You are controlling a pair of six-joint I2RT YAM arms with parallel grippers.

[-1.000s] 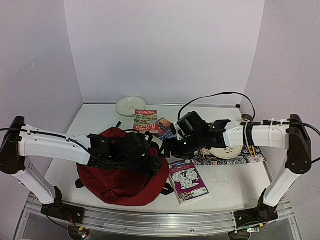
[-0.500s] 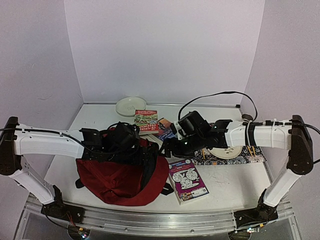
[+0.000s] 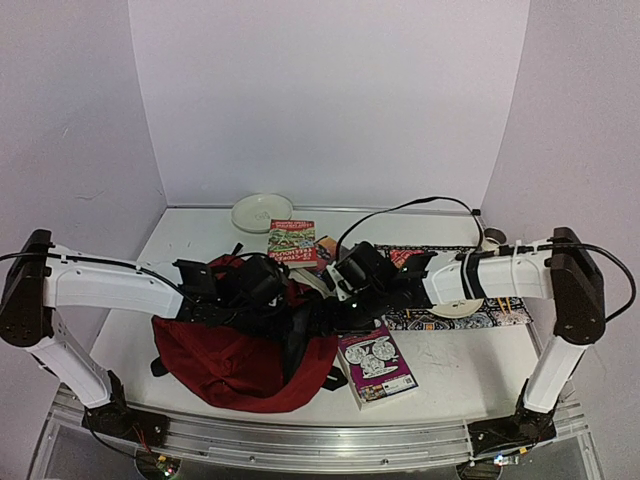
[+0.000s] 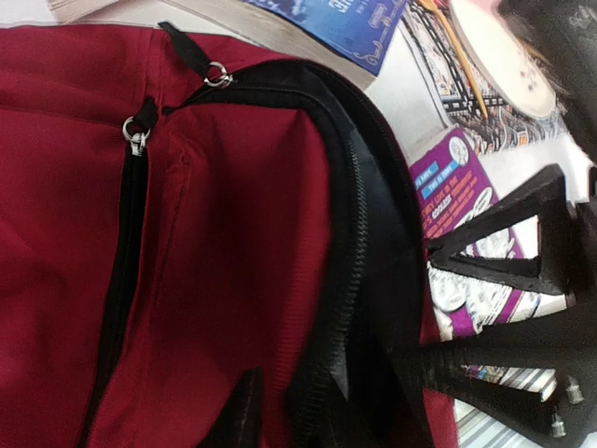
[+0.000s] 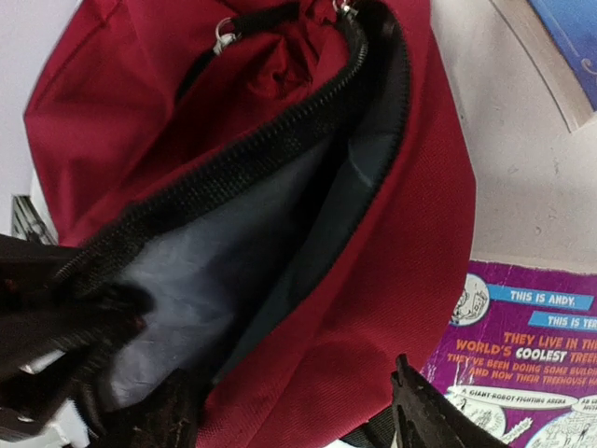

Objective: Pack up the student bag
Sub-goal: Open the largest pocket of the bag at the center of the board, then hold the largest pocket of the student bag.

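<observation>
1. Lying slumped on the near-left part of the surface [image 3: 195, 245], under the left arm: the student bag [image 3: 240, 372], dark red, with its mouth turned toward the middle.
2. Judged to be at the opening step: spreading the mouth before loading anything. No book seen inside, only grey lining [image 5: 215, 271].
3. Left fingers [image 4: 504, 271]: set on either side of the black zip rim [image 4: 353, 224]. Pinching it or merely straddling it: cannot tell.
4. Right fingers [image 5: 424, 411]: standing wide and holding nothing, placed around the bag's red wall just below the gaping mouth.
5. Waiting outside: a purple book [image 3: 375, 365] just beside the bag on its right, and a red-and-green book [image 3: 291, 243] and a blue book [image 4: 345, 23] farther back.
6. Next, probably: take firm hold of opposite edges and pull apart to widen the mouth, then free one arm to fetch the purple book.
7. Calls for care not to drag the soft bag over that book, nor to let the rim slip loose.
</observation>
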